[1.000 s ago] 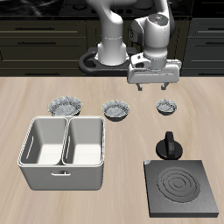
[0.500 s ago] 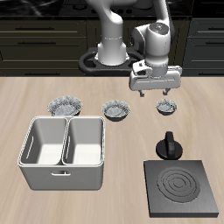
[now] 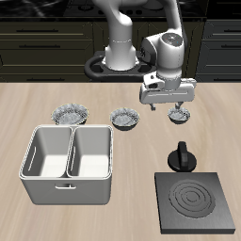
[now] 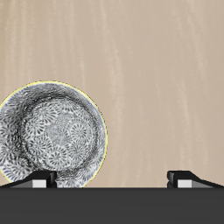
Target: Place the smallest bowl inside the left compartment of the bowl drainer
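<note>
I hold the gripper [image 3: 168,100] with fingers spread apart above the smallest bowl [image 3: 179,116], not grasped yet, far from the bowl drainer [image 3: 69,166]

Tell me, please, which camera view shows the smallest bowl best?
The wrist view: the smallest bowl looks large there, its patterned inside clear, only its edge cut off. In the exterior view the smallest bowl is tiny and partly behind the gripper.

End effector [image 3: 168,102] lower, nearer smallest bowl [image 3: 178,116].
</note>
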You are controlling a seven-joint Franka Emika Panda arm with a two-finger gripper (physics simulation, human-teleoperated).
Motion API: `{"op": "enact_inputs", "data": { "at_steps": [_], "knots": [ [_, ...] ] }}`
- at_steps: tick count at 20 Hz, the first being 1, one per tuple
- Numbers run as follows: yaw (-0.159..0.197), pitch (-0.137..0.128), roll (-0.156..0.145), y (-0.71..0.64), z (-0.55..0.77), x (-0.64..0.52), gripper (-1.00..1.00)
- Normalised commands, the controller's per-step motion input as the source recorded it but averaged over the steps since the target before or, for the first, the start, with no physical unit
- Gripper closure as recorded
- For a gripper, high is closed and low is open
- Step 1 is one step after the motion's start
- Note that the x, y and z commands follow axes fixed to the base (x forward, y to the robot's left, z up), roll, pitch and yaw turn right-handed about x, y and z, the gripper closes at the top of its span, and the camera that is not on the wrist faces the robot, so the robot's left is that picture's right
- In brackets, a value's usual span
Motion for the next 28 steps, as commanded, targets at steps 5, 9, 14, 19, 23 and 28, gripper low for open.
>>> {"op": "enact_inputs", "data": {
  "at_steps": [5,9,14,19,23,28],
  "knots": [
    [0.016,0.019,0.005,0.06,-0.26,0.01,-1.00],
    [0.018,0.003,-0.009,0.02,-0.15,0.02,-1.00],
    [-0.017,0.066,0.024,-0.05,-0.27,0.08,-1.00],
    [-0.025,0.022,0.052,-0.02,-0.18,-0.05,1.00],
    [-0.024,-0.005,0.022,-0.05,0.14,-0.04,1.00],
    [-0.025,0.003,0.016,-0.08,0.12,0.03,1.00]
  ]
}}
